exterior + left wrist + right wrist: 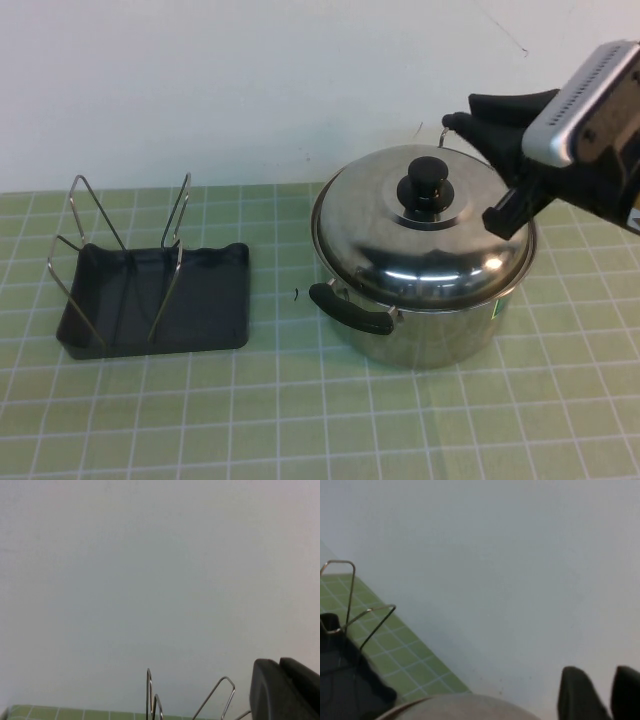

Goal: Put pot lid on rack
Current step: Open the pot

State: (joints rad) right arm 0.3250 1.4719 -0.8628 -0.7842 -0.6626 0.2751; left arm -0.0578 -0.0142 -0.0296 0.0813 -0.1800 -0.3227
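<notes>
Hovering open, right end effector [480, 165] nears pot lid [425, 235].

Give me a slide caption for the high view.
Right gripper hovers open beside the pot lid on its pot; rack waits left.

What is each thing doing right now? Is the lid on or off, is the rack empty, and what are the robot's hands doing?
pot lid: still sitting closed on the pot, not gripped.
pot: upright on the table, covered.
rack: upright in its dark tray, nothing in it.
right gripper: open, empty, hovering at the lid's far right edge.
left gripper: only a black tip shows in its wrist view, near the rack.
</notes>
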